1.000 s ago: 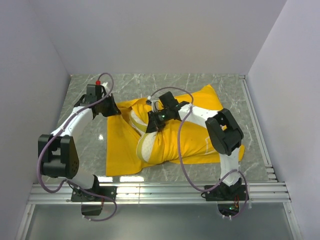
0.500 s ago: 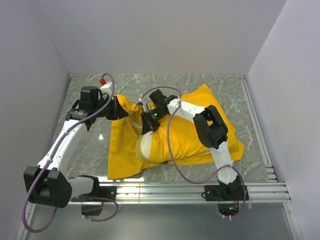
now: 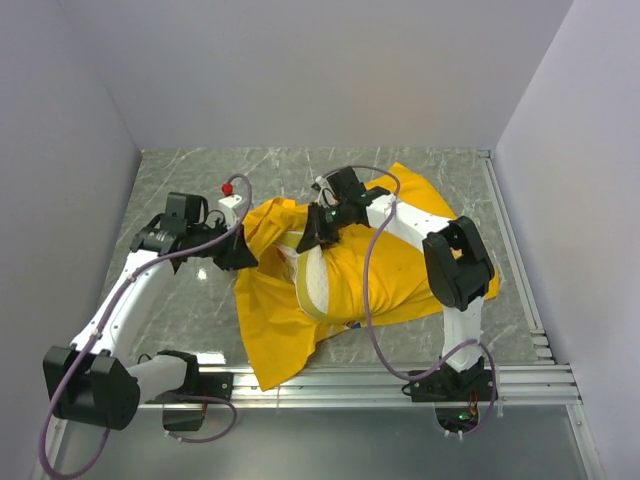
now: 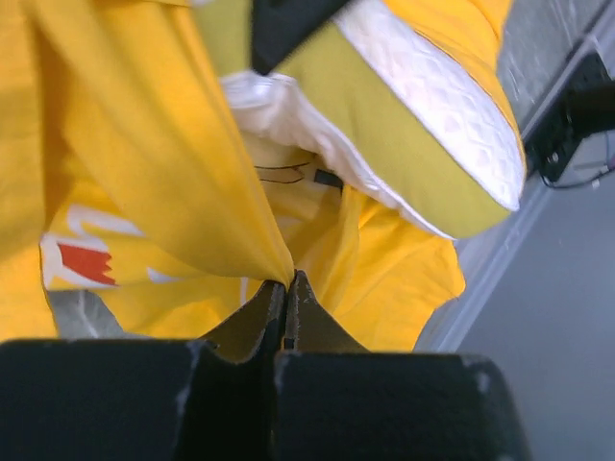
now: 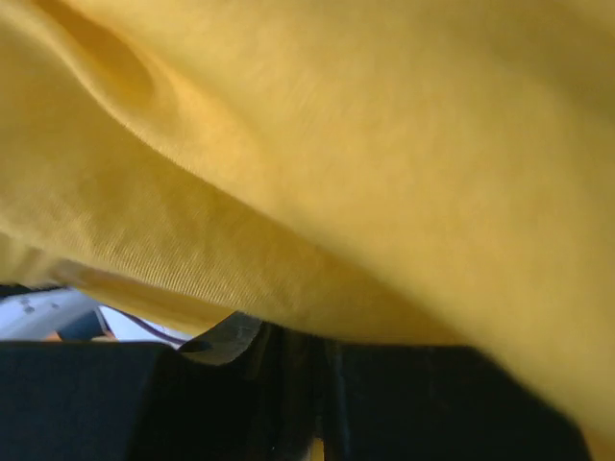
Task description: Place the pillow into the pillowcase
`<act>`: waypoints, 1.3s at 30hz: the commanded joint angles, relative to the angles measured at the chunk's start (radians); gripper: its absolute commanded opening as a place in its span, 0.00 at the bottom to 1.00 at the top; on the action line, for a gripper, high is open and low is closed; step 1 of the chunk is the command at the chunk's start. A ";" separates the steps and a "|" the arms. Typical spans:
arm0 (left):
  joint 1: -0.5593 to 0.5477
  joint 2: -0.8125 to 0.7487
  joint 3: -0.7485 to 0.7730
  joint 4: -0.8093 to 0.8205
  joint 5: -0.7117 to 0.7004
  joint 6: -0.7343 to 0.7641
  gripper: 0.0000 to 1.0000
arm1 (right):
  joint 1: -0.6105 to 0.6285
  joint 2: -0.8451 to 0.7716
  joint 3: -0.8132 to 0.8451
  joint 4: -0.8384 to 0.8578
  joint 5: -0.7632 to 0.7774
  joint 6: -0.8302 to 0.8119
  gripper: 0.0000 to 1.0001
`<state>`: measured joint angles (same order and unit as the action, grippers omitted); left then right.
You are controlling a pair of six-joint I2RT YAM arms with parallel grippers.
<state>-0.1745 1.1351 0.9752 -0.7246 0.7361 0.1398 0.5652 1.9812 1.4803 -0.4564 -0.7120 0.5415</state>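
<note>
Two hands work at the case mouth. From above, the bright yellow printed fabric pillowcase (image 3: 400,265) sprawls over the grey marbled desk (image 3: 450,180) at centre frame. The cream-white quilted flat pillow (image 3: 312,285) shows as a pale strip in its middle, long axis running top to bottom. The left hand (image 3: 243,258) sits left of the strip and the right hand (image 3: 318,232) just above it, nearer.

Left wrist view: the fingers (image 4: 274,307) are pinched together on a yellow fold, with the pillow at upper right.

Right wrist view: yellow cloth fills the frame, and that hand's fingers are nearly shut on it.
</note>
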 commanded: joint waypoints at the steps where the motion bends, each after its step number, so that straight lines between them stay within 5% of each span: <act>1: -0.028 0.049 0.060 -0.119 0.148 0.078 0.00 | -0.021 0.036 0.055 0.180 0.142 0.163 0.00; 4: -0.028 0.094 0.071 -0.049 0.126 0.031 0.00 | 0.004 0.087 0.120 0.116 0.060 0.092 0.12; 5: -0.026 0.112 0.072 -0.030 0.112 0.006 0.00 | 0.007 0.067 0.121 0.099 0.030 0.030 0.38; 6: -0.025 0.123 0.077 -0.012 0.109 -0.003 0.00 | 0.004 0.051 0.123 0.035 0.019 -0.007 0.53; 12: -0.020 0.195 0.060 0.105 0.108 -0.094 0.00 | -0.027 -0.149 0.127 -0.281 -0.082 -0.375 0.95; 15: -0.019 0.222 0.062 0.134 0.108 -0.123 0.00 | -0.002 -0.255 0.104 -0.430 -0.090 -0.575 0.96; 17: -0.014 0.233 0.065 0.146 0.112 -0.132 0.00 | 0.044 -0.335 0.060 -0.458 0.048 -0.658 0.97; 25: 0.030 0.252 0.049 0.188 0.152 -0.232 0.00 | 0.326 -0.628 -0.443 0.033 0.498 -0.647 1.00; 31: 0.033 0.267 0.045 0.195 0.148 -0.258 0.00 | 0.530 -0.590 -0.445 0.174 0.793 -0.594 1.00; 39: 0.033 0.256 0.060 0.172 0.140 -0.266 0.00 | 0.716 -0.414 -0.315 0.125 1.014 -0.589 1.00</act>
<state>-0.1452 1.4067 1.0142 -0.5781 0.8497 -0.1104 1.2518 1.4948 1.1118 -0.3523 0.1493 -0.0525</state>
